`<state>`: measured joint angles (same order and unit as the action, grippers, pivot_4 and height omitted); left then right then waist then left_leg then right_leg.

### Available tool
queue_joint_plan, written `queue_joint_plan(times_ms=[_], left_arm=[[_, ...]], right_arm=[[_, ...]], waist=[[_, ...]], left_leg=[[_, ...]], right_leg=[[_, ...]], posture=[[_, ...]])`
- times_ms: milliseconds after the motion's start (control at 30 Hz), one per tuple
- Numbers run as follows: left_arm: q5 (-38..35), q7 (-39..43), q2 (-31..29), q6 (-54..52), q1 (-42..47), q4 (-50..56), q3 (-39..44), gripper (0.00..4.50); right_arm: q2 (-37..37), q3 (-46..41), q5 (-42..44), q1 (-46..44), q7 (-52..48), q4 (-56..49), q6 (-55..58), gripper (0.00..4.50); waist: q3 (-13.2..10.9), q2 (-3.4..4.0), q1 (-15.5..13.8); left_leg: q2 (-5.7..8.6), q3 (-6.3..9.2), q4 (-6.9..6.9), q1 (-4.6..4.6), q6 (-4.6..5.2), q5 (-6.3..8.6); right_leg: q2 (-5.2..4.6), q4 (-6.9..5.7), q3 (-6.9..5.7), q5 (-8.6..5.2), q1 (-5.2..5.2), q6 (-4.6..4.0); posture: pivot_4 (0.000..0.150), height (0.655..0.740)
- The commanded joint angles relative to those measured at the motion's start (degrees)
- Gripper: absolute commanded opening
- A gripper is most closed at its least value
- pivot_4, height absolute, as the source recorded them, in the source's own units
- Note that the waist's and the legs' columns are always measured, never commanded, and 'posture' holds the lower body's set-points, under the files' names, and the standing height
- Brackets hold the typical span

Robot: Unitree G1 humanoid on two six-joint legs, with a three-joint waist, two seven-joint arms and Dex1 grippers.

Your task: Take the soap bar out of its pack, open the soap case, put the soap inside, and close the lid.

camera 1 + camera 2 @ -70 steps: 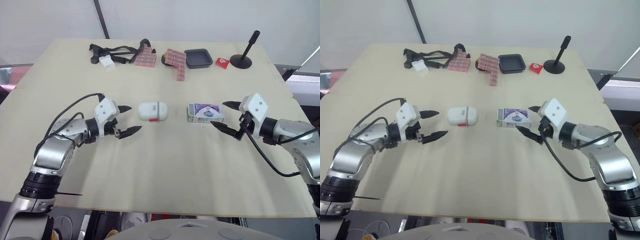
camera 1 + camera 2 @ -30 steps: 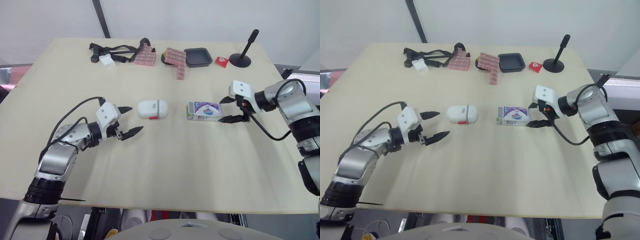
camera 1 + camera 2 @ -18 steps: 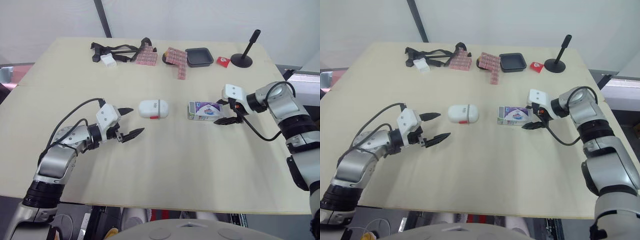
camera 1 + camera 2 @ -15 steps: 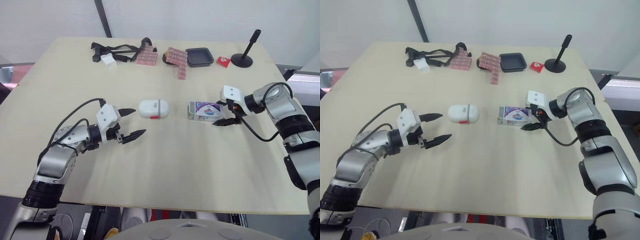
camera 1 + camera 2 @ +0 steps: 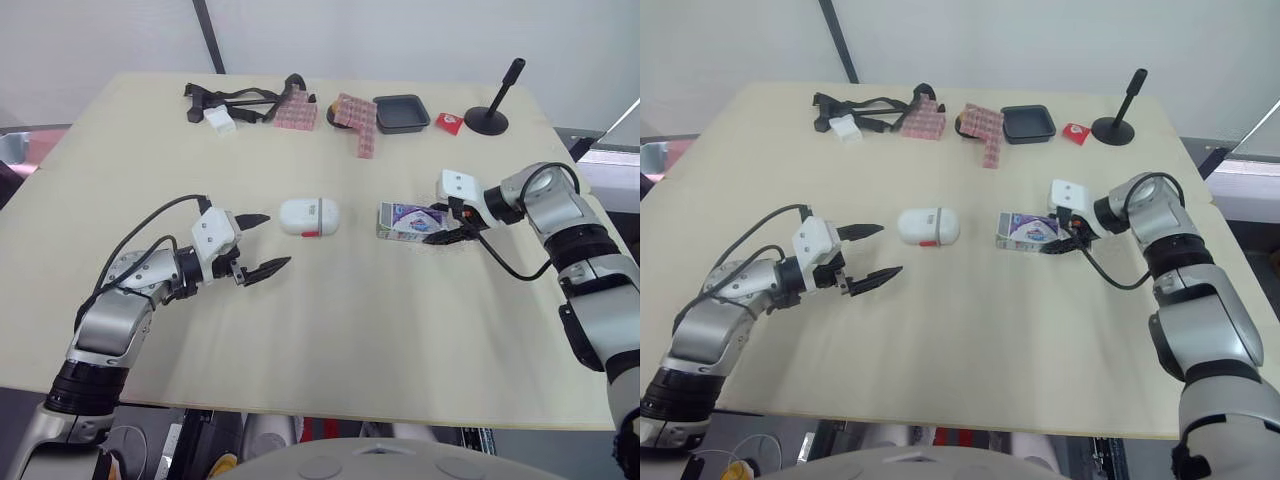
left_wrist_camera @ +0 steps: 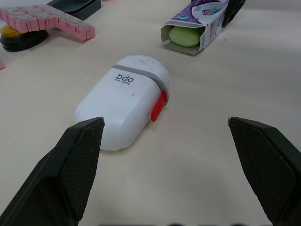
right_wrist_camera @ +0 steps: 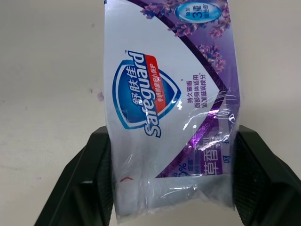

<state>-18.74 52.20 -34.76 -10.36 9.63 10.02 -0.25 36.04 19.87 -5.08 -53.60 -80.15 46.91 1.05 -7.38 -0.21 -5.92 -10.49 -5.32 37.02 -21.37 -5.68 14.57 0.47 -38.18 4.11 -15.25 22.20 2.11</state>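
In the right gripper, soap pack

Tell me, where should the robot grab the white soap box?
Probably the half of the soap case nearest the open left gripper, coming from the robot's left, fingers across its narrow width. It lies flat, and that keeps the red latch on its side free.

Sitting mid-frame on the pale wooden table: a white soap case and, right of it, a Safeguard soap pack. Lining the upper edge, left to right: black straps, white block, pink checked pads, black tray, red packet, black stand.
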Motion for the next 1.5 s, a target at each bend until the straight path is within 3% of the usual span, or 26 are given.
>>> queue_joint_plan(times_ms=[33, 467, 733, 933, 1400, 1500], left_arm=[[0.23, -0.54, -0.32, 1.45, -0.21, 0.8, 1.41, 4.5], [0.84, -1.1, 0.14, 2.59, 0.09, -0.28, 0.88, 4.5], [0.95, -0.78, 0.26, 2.97, 0.34, -0.98, 0.43, 4.5], [0.98, -0.41, 0.8, 3.16, 1.25, -1.79, -0.22, 4.5], [1.44, 0.08, 1.86, 3.37, 2.63, -3.21, -0.56, 4.5], [1.68, 0.2, 1.92, 3.55, 2.73, -3.4, -0.76, 4.5]], right_arm=[[0.8, 0.34, -1.62, -0.54, -0.95, 0.8, -1.53, 2.58], [2.38, 0.61, -5.42, -1.58, 1.32, -1.73, -2.31, 2.58], [8.76, 1.75, -7.85, 1.75, -4.33, -23.64, 10.76, 2.58], [10.39, 2.37, -8.26, 2.01, -7.31, -33.53, 19.46, 2.58], [12.17, 5.91, -9.59, 2.5, -8.89, -37.07, 24.25, 2.58], [10.89, 6.43, -11.95, -0.3, -4.59, -31.56, 21.5, 2.58]], waist=[[0.0, 0.0, -0.04], [0.02, -0.01, -0.29], [0.01, 0.01, -0.53], [0.0, 0.02, -0.16], [0.0, 0.02, -0.4], [0.0, 0.02, -0.2]], left_leg=[[0.0, 0.0, 0.0, 0.0, 0.0, 0.0], [0.0, 0.0, 0.11, -0.01, 0.02, -0.01], [-0.01, 0.0, 0.12, -0.05, 0.02, -0.01], [-0.08, -0.02, 0.12, -0.04, 0.01, -0.01], [-0.07, -0.05, 0.13, -0.04, 0.01, -0.02], [-0.08, -0.06, 0.14, -0.03, 0.01, -0.02]], right_leg=[[0.0, 0.0, 0.0, 0.0, 0.0, 0.0], [-0.05, -0.09, 0.0, 0.0, 0.0, 0.0], [0.03, -0.06, 0.03, 0.0, 0.03, 0.0], [-0.05, -0.13, 0.05, 0.0, 0.12, 0.0], [0.02, -0.18, 0.13, 0.0, 0.23, 0.0], [-0.04, -0.23, 0.12, 0.0, 0.23, 0.0]], posture=[[0.15, 0.74], [0.15, 0.74], [0.15, 0.74], [0.15, 0.74], [0.15, 0.74], [0.15, 0.74]])
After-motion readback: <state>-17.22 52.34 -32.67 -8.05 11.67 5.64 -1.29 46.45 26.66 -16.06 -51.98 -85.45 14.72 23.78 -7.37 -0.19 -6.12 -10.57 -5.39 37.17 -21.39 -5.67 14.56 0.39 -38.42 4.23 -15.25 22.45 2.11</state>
